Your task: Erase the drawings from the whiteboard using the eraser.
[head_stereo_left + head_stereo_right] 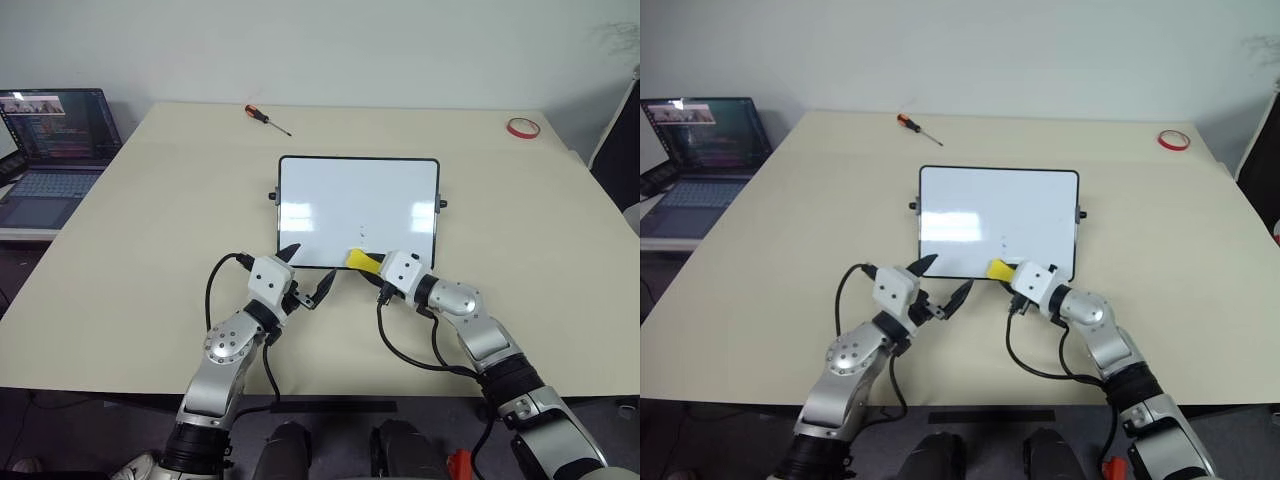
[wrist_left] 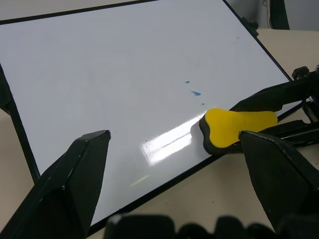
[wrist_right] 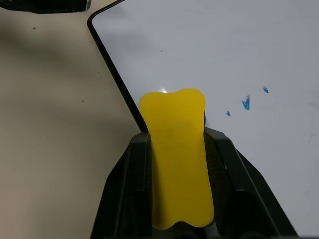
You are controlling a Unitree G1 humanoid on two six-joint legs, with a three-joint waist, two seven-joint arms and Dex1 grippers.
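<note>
A: Where is the eraser?

B: It sits clamped between the two black fingers of the right gripper. Its yellow front end lies over the near edge of the whiteboard, roughly midway along that edge.

A: And the board itself?

B: It lies flat on the beige table, straight ahead of both arms, with its black frame and a small black knob on each short side.

A: Are any drawings left on it?

B: A few small blue marks show on the white surface, close beside the eraser's tip, toward the board's middle. From the head views they are tiny specks. A faint dark dot lies apart from them on the white.

A: What about the left gripper?

B: Its fingers are spread wide and hold nothing. It hovers at the board's near left corner. One fingertip reaches over the frame, the other hangs over the table just short of the board. From the left wrist camera the board lies between the spread fingers, with the eraser and the right gripper's black fingers off to one side.

A: Anything else on the table?

B: A screwdriver with an orange and black handle lies near the far edge, well beyond the board. A red tape ring sits near the far right corner. An open laptop stands on a lower surface beside the table's left side.
</note>
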